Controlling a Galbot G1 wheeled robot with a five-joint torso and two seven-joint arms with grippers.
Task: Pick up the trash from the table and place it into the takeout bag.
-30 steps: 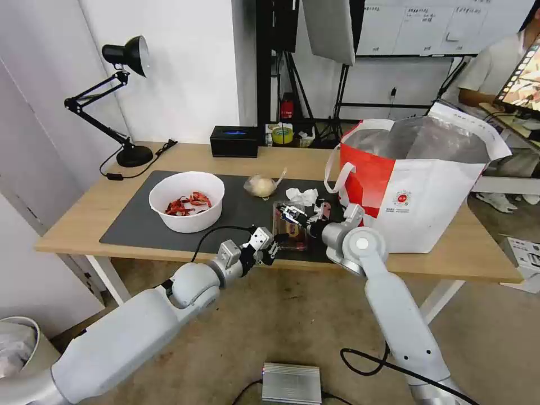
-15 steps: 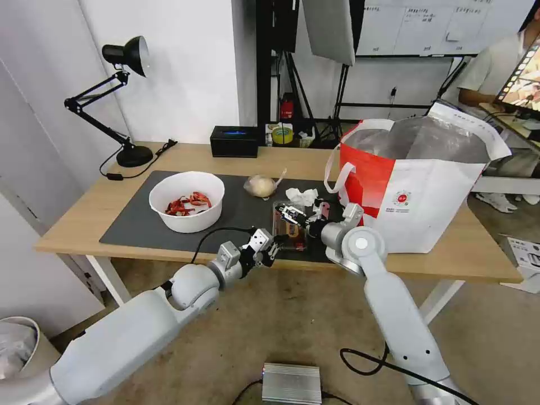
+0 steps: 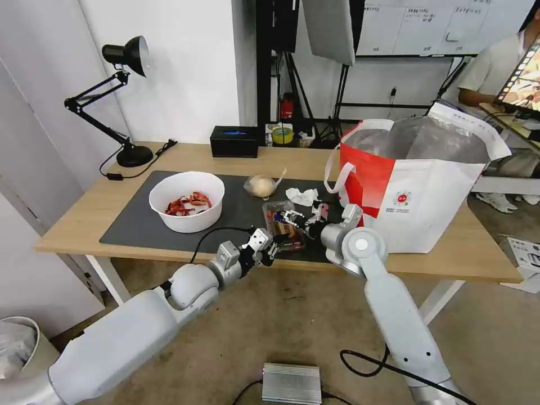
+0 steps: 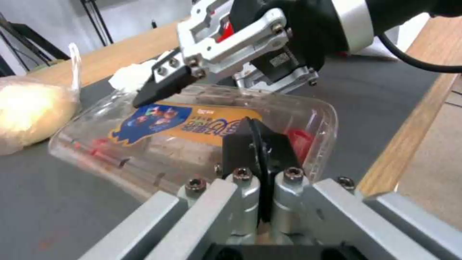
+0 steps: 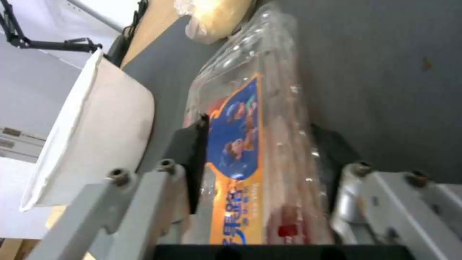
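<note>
Bag (image 3: pixel 427 197) standing at table (image 3: pixel 484 253) right end. Clamshell (image 3: pixel 283 224) near front edge of mat (image 3: pixel 140 225), right gripper (image 3: pixel 294 216) closing around it. Left gripper (image 3: pixel 272 245) pressed together, just beside clamshell.

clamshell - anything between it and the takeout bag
A pink item on the mat between them, with a crumpled white tissue nearby. The clamshell sits between the right gripper's closing fingers; the takeout bag stands just beyond, so its tall near wall must be cleared.

My right claw (image 3: pixel 293 216) covers the tomato box's (image 3: pixel 279 225) far right side; its label print is too blurred to read.
</note>
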